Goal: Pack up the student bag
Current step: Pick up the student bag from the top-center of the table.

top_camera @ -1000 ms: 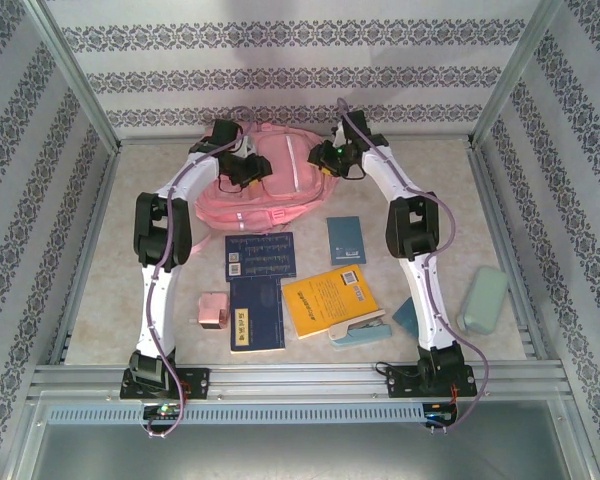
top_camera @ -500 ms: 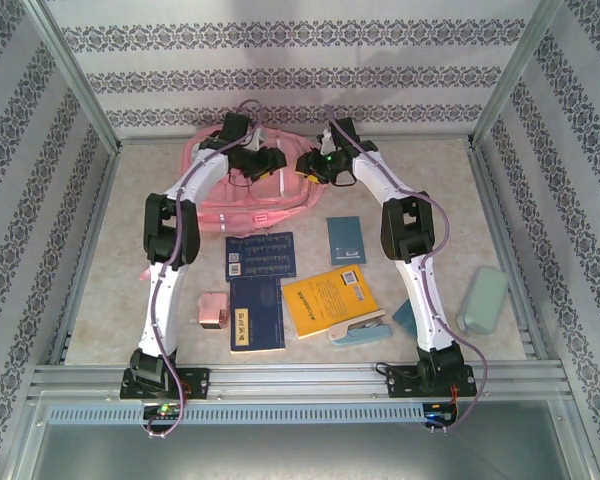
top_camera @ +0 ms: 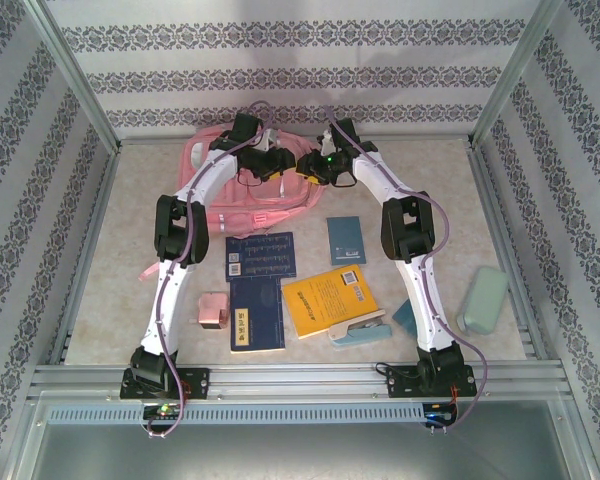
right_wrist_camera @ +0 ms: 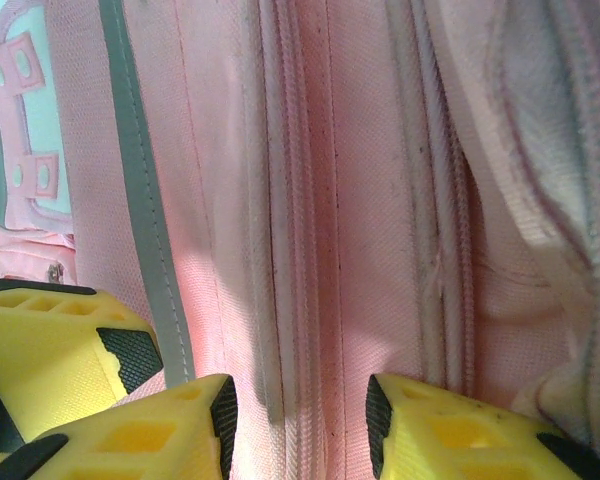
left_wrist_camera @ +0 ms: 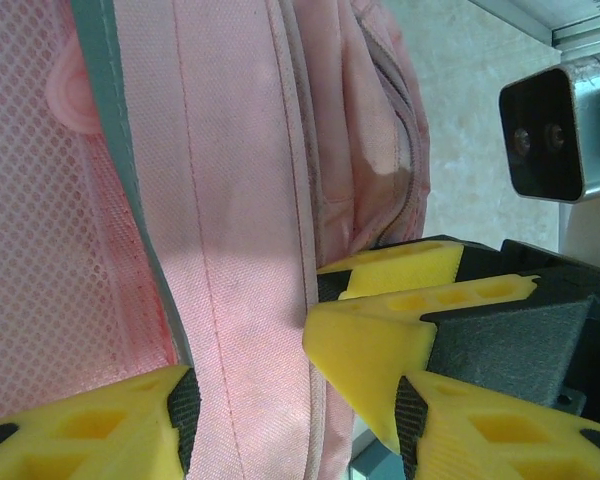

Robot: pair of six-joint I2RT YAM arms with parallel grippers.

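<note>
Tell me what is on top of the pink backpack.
The left arm and right arm reach over the student bag, jaws meeting above its right part. The fabric directly beneath them, and anything inside, is covered.

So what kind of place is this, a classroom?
Probably not: it looks like a small robot test booth. Two arms are bolted to a metal rail, patterned wall panels box in the table, and a pink backpack and books are laid out.

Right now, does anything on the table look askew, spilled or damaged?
Nothing looks spilled or damaged. A few things lie tilted, like the yellow book, while the dark blue books beside it lie roughly straight.
</note>
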